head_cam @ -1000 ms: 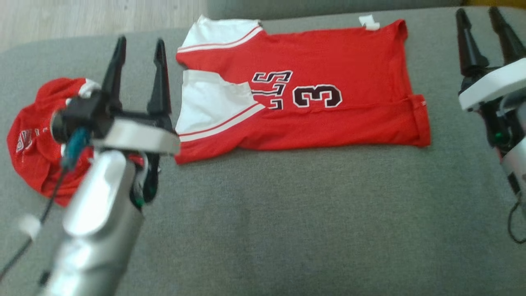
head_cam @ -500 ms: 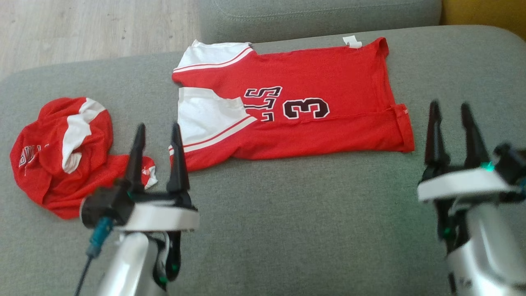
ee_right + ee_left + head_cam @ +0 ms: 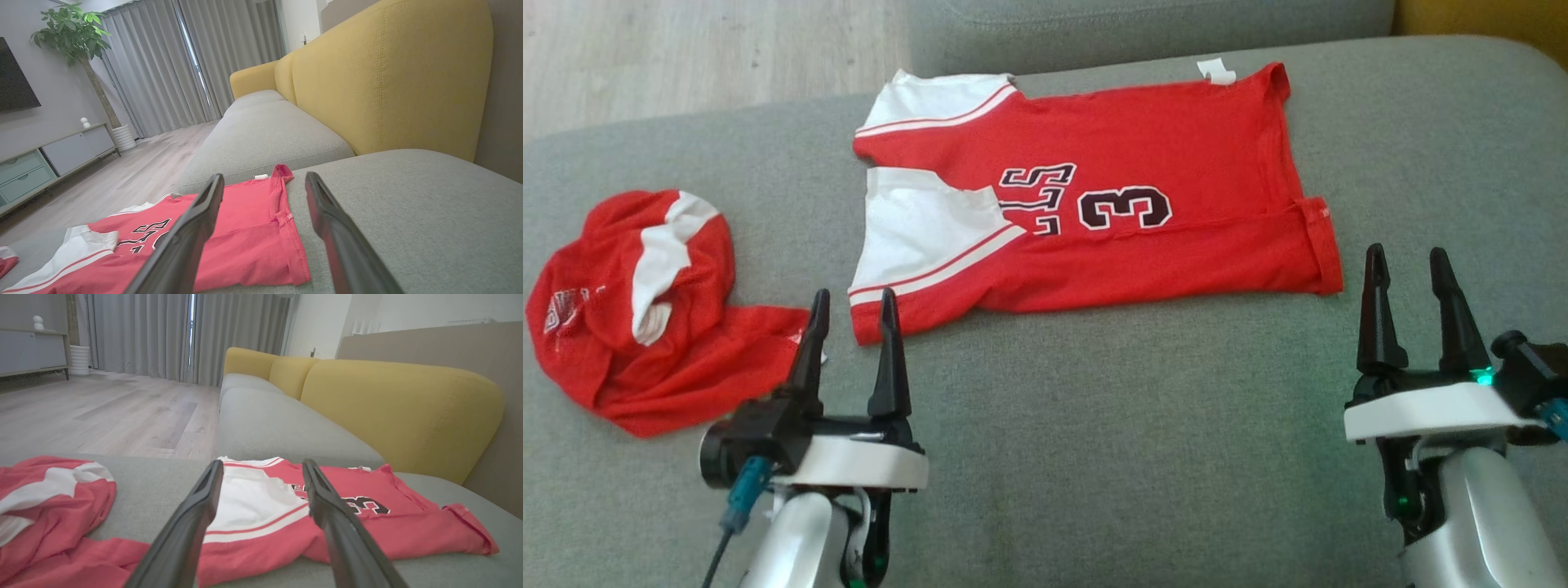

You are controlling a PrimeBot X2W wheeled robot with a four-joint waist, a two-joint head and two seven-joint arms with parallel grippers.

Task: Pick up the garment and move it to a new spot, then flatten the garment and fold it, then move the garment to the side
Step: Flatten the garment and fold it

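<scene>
- While both tools hovered over the near part of the grey sofa cushion (image 3: 1094, 425), the red jersey (image 3: 1143, 163) lay flat across the cushion's far half, inside its edges.
- The jersey's white sleeve (image 3: 915, 220), trimmed with red stripes, pointed toward the robot's left and the hem toward its right. A black "3" (image 3: 1125, 207) sat mid-body beside letters partly cut off by a fold.
- Its near long edge was folded up over the body, making a plain red band along the near side. A small white label (image 3: 1215, 71) stuck out at the far edge.
- The left tool (image 3: 854, 296) had its two dark fingers spread apart with nothing between them, the tips just short of the jersey's near left corner. In the left wrist view those fingers framed the white sleeve.
- The right tool (image 3: 1406, 251) likewise stood with its fingers apart and empty, the tips just beside the jersey's near right corner and clear of it.
- A crumpled red-and-white garment (image 3: 645, 310) lay in a heap at the cushion's left end, apart from the jersey, one edge reaching close to the left tool's fingers.
- Beyond lay another grey seat cushion (image 3: 278, 420) and a yellow backrest (image 3: 388, 77). Further off were a pale wooden floor (image 3: 711, 57), grey curtains (image 3: 163, 69) and a potted plant (image 3: 73, 36).
</scene>
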